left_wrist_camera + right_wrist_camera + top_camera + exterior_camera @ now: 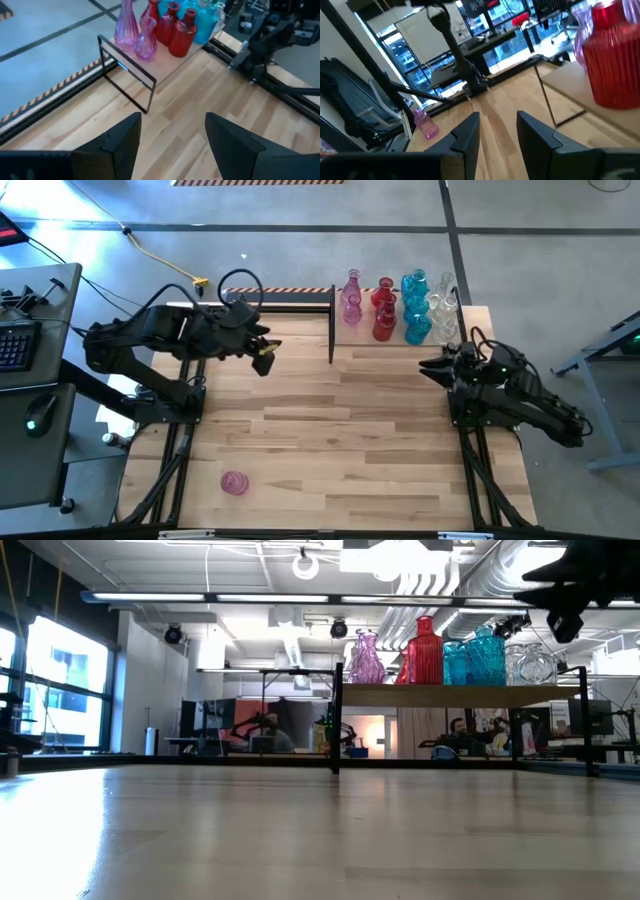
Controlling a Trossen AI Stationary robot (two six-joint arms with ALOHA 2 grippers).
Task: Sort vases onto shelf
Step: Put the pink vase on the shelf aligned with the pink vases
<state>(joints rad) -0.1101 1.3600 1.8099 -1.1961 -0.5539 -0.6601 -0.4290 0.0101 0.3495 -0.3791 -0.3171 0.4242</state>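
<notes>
Vases (pixel 400 308) stand grouped by colour on the shelf (pixel 345 350) at the table's far edge in the high view: pink, red, turquoise, clear, so sorting appears nearly complete. One pink vase (pixel 234 482) remains on the tabletop (pixel 330 440) near the front left corner, well apart from the left gripper (pixel 262 352), which hovers beside the shelf's left end. The right gripper (pixel 432 366) waits just in front of the shelf's right end. The low view shows the vases upright on the raised shelf. The left wrist view shows its fingers half open, holding nothing. The right wrist view shows its fingers narrowly parted, empty, facing the stray pink vase.
</notes>
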